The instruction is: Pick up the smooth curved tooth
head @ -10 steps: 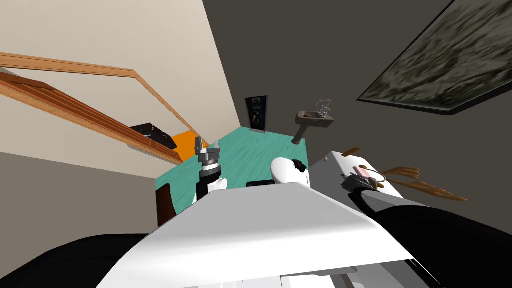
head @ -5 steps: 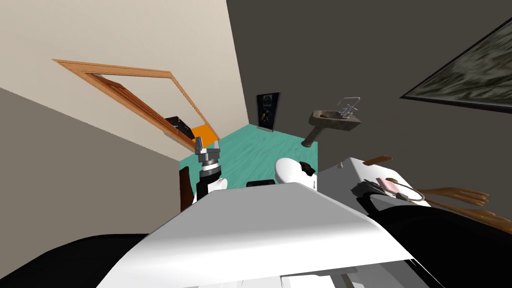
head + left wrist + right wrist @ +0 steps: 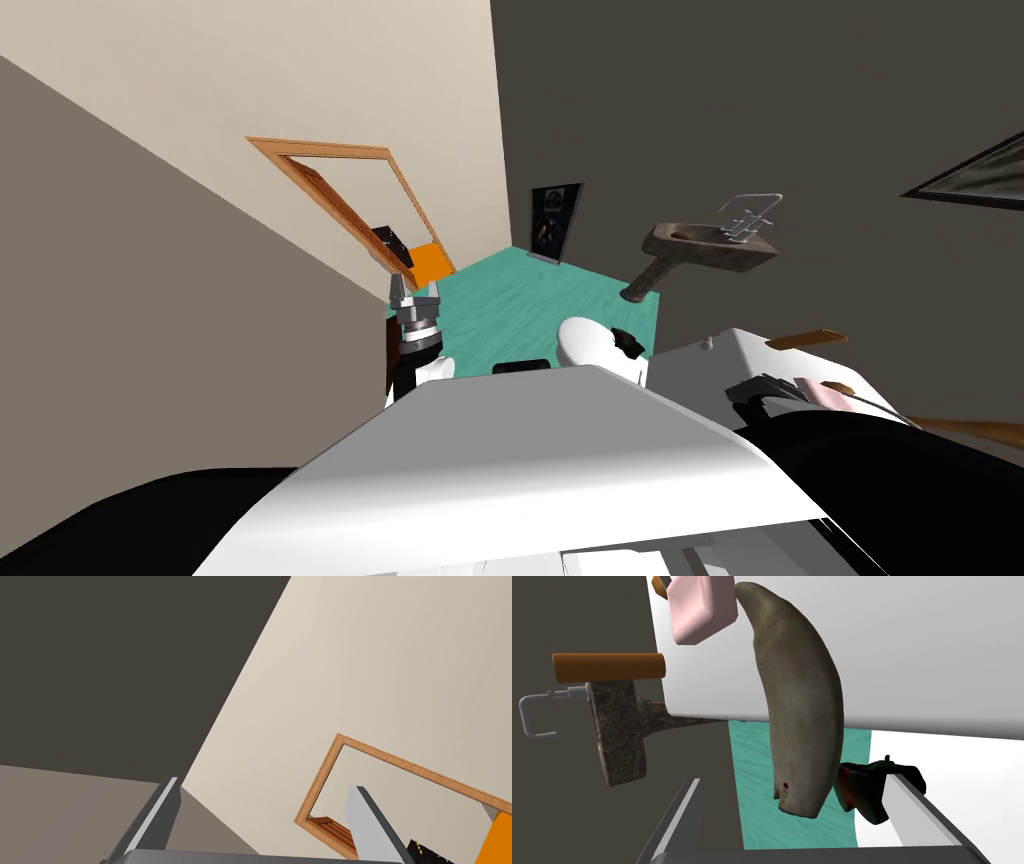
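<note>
Right wrist view has the right gripper (image 3: pixel 793 778) spread wide with nothing held. The blunt root end of the smooth, curved, grey-brown tooth (image 3: pixel 799 701) sits between the two fingers, clear of both. From the jaws the tooth runs toward twelve o'clock along a flat white top (image 3: pixel 912 651). Its tip ends just beside a pale pink rounded block (image 3: pixel 701 606), and its root seems to overhang the white edge. A dark red-green lump (image 3: pixel 872 786) lies near the root.

The tooth looks hard, stiff and fairly light, but slick and tapered. Pinching the thick lower half across its width should work best, since nearer the tip it may squirt out.

In the head view the left gripper (image 3: pixel 415 295) is raised at eleven o'clock, parted and empty.
</note>
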`<state>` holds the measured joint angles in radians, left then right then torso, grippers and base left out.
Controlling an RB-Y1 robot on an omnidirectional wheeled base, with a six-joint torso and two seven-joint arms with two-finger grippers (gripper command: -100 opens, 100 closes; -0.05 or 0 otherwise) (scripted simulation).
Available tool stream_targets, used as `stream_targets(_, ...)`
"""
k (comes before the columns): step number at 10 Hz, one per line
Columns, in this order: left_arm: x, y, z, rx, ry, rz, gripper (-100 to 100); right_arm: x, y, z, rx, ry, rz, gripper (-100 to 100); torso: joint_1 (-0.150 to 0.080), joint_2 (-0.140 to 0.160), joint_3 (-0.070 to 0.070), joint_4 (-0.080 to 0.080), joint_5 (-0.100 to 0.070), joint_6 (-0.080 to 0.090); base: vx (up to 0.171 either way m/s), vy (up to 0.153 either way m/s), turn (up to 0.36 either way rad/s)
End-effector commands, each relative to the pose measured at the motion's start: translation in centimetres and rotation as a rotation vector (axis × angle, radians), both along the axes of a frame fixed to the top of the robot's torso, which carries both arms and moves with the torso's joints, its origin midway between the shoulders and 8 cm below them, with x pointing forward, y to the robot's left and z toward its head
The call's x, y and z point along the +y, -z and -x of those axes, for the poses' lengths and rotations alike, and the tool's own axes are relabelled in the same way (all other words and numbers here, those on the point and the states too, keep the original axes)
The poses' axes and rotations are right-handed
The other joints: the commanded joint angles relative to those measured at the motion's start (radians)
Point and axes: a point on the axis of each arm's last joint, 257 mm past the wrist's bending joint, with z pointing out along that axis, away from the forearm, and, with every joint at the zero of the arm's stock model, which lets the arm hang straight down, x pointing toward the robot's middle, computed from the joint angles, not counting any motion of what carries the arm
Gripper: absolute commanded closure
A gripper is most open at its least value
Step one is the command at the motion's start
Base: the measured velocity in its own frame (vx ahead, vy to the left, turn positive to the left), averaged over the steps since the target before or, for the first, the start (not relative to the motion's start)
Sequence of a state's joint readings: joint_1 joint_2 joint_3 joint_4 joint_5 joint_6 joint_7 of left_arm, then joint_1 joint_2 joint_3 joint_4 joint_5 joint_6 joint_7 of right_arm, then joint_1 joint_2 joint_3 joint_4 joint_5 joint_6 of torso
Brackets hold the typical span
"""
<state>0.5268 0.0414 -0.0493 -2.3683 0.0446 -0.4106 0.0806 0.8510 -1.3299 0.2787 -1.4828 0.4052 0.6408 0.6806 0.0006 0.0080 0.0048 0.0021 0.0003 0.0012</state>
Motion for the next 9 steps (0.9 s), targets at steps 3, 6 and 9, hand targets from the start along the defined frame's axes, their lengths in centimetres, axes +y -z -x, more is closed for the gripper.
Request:
stream_targets(3, 0.01, 0.01, 0.0, 0.0, 0.0, 0.0, 0, -0.76, 0.08, 0.81, -0.005, 0.034, -0.002, 100, -0.001, -0.002, -0.001, 0.0, 0.0, 0.002, -0.057, 0.021, 0.13)
stream_targets(6, 0.01, 0.01, 0.01, 0.0, 0.0, 0.0, 0, -0.78, 0.04, 0.79, -0.006, 0.034, -0.001, 100, -0.003, -0.006, -0.003, -0.002, -0.001, 0.001, 0.0, 0.0, 0.0)
stream_targets(9, 0.01, 0.01, 0.01, 0.0, 0.0, 0.0, 0, -0.43, 0.16, 0.38, -0.002, 0.02, 0.0, 100, -0.003, -0.006, -0.003, -0.001, -0.001, 0.001, 0.013, -0.006, -0.074)
